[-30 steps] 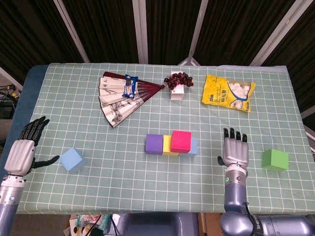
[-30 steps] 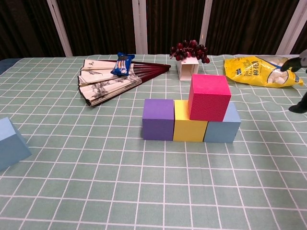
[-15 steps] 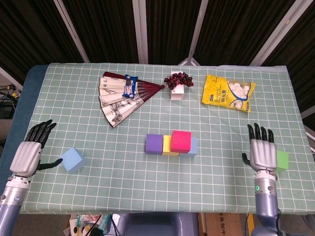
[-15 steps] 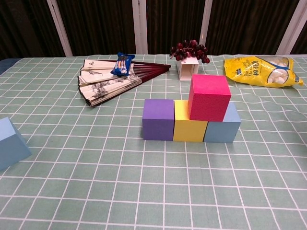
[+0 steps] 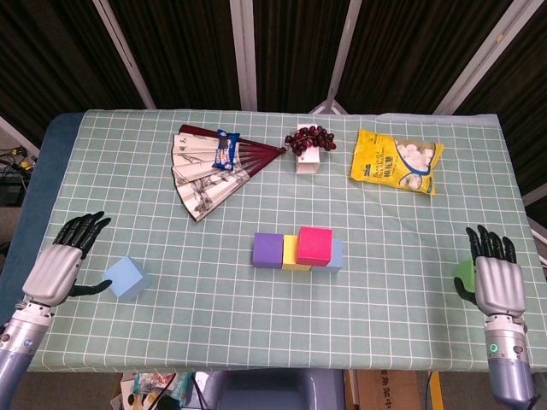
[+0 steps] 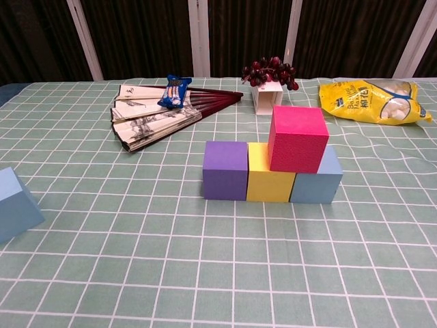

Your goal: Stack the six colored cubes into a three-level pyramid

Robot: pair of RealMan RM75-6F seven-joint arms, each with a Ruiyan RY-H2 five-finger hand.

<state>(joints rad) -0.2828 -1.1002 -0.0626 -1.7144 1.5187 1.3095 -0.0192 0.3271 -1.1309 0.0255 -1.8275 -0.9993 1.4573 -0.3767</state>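
Note:
A purple cube point(image 5: 268, 250), a yellow cube point(image 5: 291, 254) and a grey-blue cube point(image 5: 336, 254) stand in a row mid-table. A pink cube point(image 5: 314, 244) sits on top, over the yellow and grey-blue ones; in the chest view it is the pink cube point(image 6: 297, 139) above the yellow and grey-blue cubes. A light blue cube point(image 5: 126, 278) lies at the front left, with my left hand point(image 5: 58, 269) just left of it, fingers spread, thumb near its side. My right hand point(image 5: 498, 280) is at the front right, fingers extended, covering most of the green cube point(image 5: 464, 272).
At the back lie a folding fan point(image 5: 209, 171) with a blue snack packet point(image 5: 225, 149) on it, grapes on a white box point(image 5: 309, 145) and a yellow bag point(image 5: 397, 160). The table's front edge runs just below both hands.
My right hand has swung from beside the cube row out to the right, over the green cube. My left hand has edged closer to the light blue cube.

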